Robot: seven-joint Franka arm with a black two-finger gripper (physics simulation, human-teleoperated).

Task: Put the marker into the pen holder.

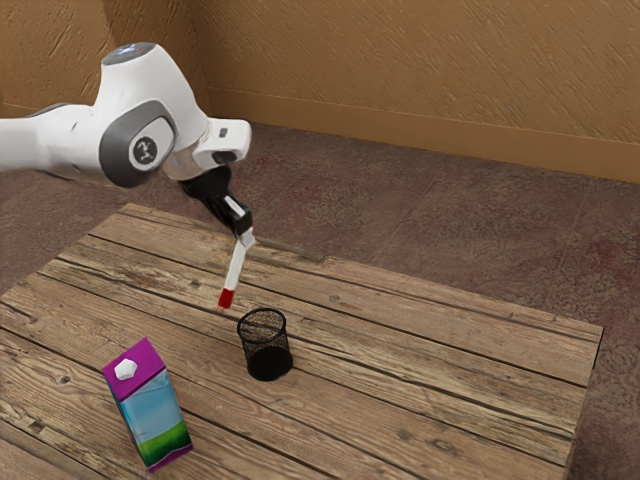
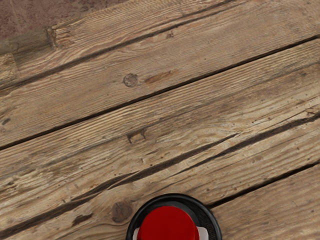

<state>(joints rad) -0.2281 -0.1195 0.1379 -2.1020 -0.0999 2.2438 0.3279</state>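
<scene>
"Looking at that slim white marker with the red end (image 1: 236, 268), where are you seeing it?"

"It's hanging red end down, above the rim of the round black wire-mesh pen holder (image 1: 268, 360) and a little towards the exterior view's left of it. The black claw (image 1: 247, 236) is grasping it by its upper end."

"So what are you worrying about?"

"The tilt, mostly. The marker is leaning against the line of the pen holder's walls, so a straight drop is risking a knock on the rim. If the claw is letting go off-centre, the marker is likely landing beside the pen holder, on the weathered plank desk (image 1: 420, 370)."

"And the pen holder itself?"

"It's looking light, I'm guessing; a sideways push from the red end is threatening to tip it or slide it. Gripping so near the top, the claw is also risking a swivel if the marker is catching the mesh."

"Are you reading any brands?"

"No words. The purple, blue and green carton (image 1: 155, 405), standing to the exterior view's left of the pen holder, is showing coloured panels without lettering. The white arm (image 1: 180, 100) is carrying a round emblem (image 1: 143, 150), but I'm not making out a name."
</scene>
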